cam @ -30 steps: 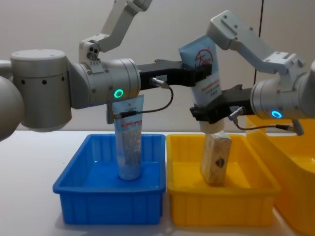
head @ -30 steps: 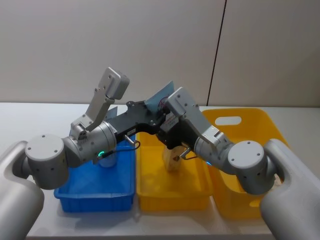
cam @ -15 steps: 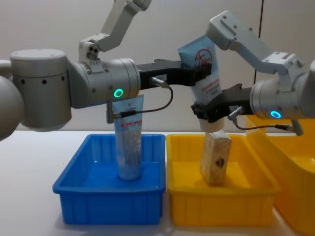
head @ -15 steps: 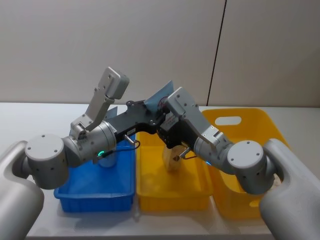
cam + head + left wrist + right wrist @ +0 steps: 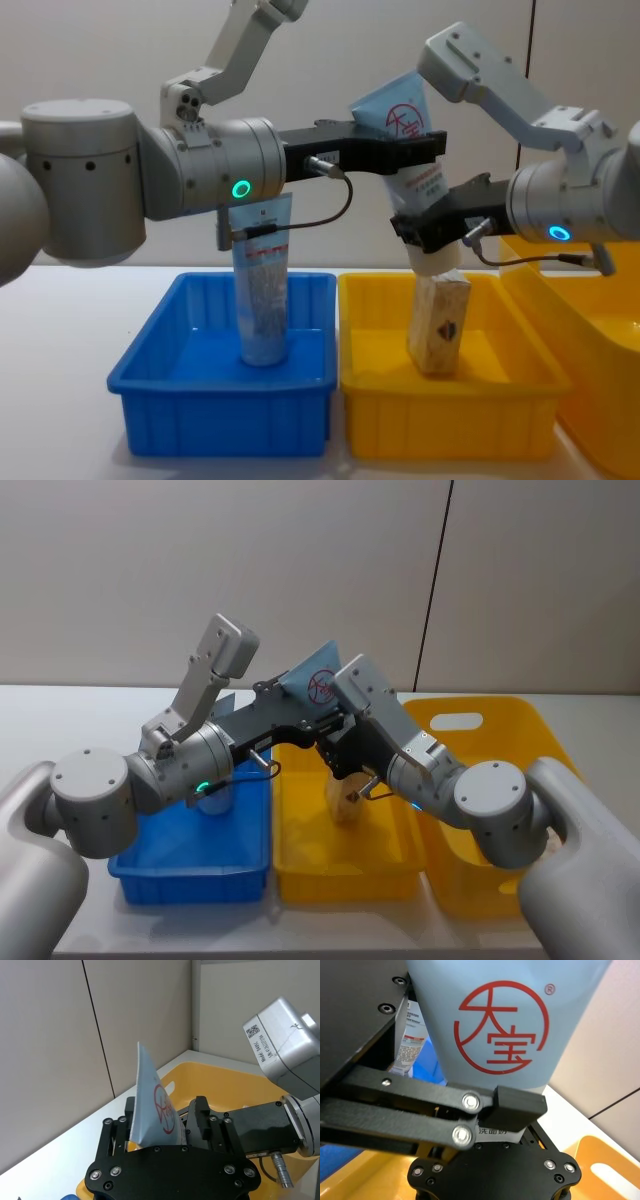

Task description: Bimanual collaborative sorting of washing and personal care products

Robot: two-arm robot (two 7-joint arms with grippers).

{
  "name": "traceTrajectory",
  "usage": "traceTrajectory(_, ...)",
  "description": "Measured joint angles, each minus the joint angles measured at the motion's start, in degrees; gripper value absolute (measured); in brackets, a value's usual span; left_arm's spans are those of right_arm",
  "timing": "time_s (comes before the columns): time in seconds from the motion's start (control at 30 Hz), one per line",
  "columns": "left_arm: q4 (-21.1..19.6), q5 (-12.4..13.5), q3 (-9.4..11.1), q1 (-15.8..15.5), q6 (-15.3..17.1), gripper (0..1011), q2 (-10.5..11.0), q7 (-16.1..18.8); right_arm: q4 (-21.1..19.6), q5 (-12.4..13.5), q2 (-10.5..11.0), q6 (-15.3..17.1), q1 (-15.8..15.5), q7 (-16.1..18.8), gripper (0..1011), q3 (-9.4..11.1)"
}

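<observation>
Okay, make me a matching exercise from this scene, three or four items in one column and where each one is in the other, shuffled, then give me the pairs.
Column one:
1. wide tube with the red logo
2. narrow tube
3. cream box with the dark diamond
4. yellow handled basket

Column two:
A. standing upright in the blue tray
B. farthest toward the robot's right on the table
C. held in the air between the left gripper and the right gripper
D. standing in the yellow tray

Pairs: 1-C, 2-A, 3-D, 4-B
</observation>
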Motion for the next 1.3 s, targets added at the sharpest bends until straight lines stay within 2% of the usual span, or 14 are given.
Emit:
traceTrajectory(0.17,0.0,0.0,0.0,0.0,0.0,783,0.0,0.0,0.4,-0.2,0.0,0.0,0.2,-0.1,288,0.3)
traceTrajectory(0.2,0.0,0.0,0.0,0.0,0.0,839,0.0,0.0,0.6,-0.2,0.0,-0.1,0.4,-0.2,283,0.5)
traceTrajectory(0.23,0.0,0.0,0.0,0.0,0.0,839,0.0,0.0,0.6,-0.2,0.0,-0.1,0.4,-0.2,283,0.5)
traceTrajectory(0.37,0.0,0.0,0.0,0.0,0.0,972,0.0,0.0,1.7,-0.1,0.1,-0.3,1.1,-0.9,266,1.7)
traceTrajectory(0.43,0.0,0.0,0.0,0.0,0.0,1000,0.0,0.0,2.1,0.0,0.2,-0.3,1.3,-1.2,258,2.2)
traceTrajectory(0.93,0.0,0.0,0.0,0.0,0.0,1001,0.0,0.0,4.9,1.1,1.3,0.9,3.6,-4.9,248,7.9)
traceTrajectory(1.03,0.0,0.0,0.0,0.0,0.0,1001,0.0,0.0,5.8,1.5,1.7,2.0,5.0,-5.7,248,9.5)
traceTrajectory(1.3,0.0,0.0,0.0,0.0,0.0,1001,0.0,0.0,7.8,1.7,2.5,5.7,8.0,-5.3,248,11.2)
